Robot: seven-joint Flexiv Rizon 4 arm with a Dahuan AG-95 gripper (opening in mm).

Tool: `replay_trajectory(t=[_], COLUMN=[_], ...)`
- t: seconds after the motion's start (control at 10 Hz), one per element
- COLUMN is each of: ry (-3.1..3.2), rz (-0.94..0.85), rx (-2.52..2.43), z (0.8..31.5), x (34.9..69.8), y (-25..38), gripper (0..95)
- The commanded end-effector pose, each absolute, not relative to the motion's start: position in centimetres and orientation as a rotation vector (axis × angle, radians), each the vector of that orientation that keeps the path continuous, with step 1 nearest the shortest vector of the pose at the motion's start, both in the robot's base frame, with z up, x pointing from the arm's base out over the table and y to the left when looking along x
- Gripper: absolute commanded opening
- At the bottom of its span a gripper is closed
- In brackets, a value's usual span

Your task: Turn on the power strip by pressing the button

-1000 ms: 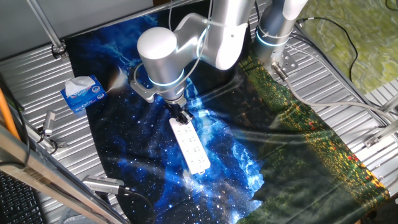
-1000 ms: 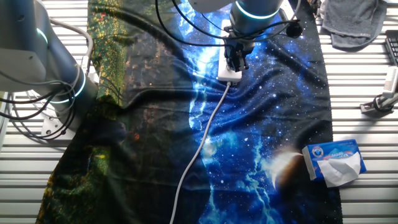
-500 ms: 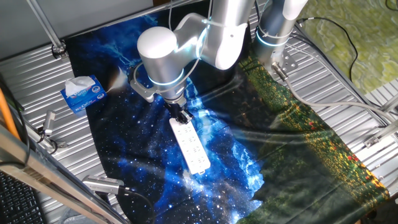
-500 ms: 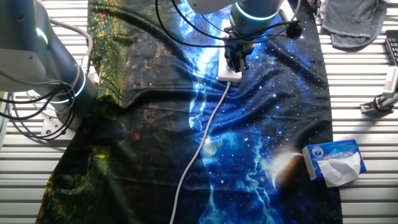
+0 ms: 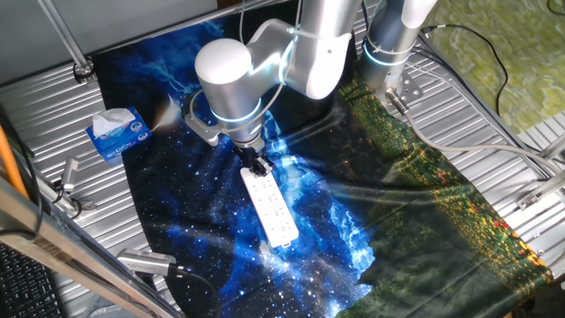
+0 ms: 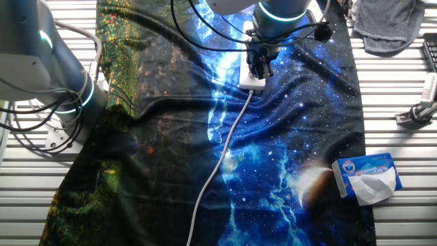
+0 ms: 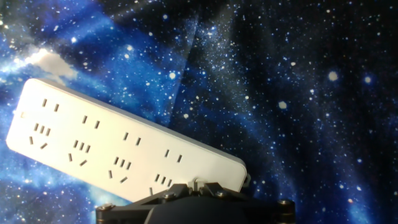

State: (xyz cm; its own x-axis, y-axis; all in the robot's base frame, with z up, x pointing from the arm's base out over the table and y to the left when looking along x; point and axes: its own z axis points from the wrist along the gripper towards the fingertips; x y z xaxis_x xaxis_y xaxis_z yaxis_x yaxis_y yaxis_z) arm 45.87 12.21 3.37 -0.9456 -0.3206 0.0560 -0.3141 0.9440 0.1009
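The white power strip (image 5: pixel 270 208) lies flat on the galaxy-print cloth, and its thin white cord (image 6: pixel 222 147) runs off toward the cloth's edge. My gripper (image 5: pixel 257 166) points straight down onto the strip's corded end. In the other fixed view my gripper (image 6: pixel 259 69) covers that end of the strip (image 6: pixel 251 83). In the hand view the strip (image 7: pixel 118 149) stretches to the left, and my fingers (image 7: pixel 198 186) meet with no gap at its near end. The button is hidden under the fingertips.
A blue-and-white tissue box (image 5: pixel 116 132) sits beside the cloth, also seen in the other fixed view (image 6: pixel 367 176). A grey rag (image 6: pixel 389 24) lies at one corner. A second arm's base (image 6: pixel 51 65) and metal fixtures (image 5: pixel 66 184) stand on the slatted table.
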Motion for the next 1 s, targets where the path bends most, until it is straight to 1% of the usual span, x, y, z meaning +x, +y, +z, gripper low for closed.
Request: replay_trajectory(t=[0.1, 0.3, 0.8, 1.0], ry=[-3.018, -3.016, -3.031, -3.025], rz=[-0.139, -0.118, -0.084, -0.08], rx=[0.492, 0.497, 0.577, 0.606], z=[3.6, 4.9, 5.4, 5.7], x=[45.8, 45.8, 45.7, 45.7], y=[12.2, 12.2, 11.7, 11.0], gripper=[0.0, 0.0, 0.0, 38.0])
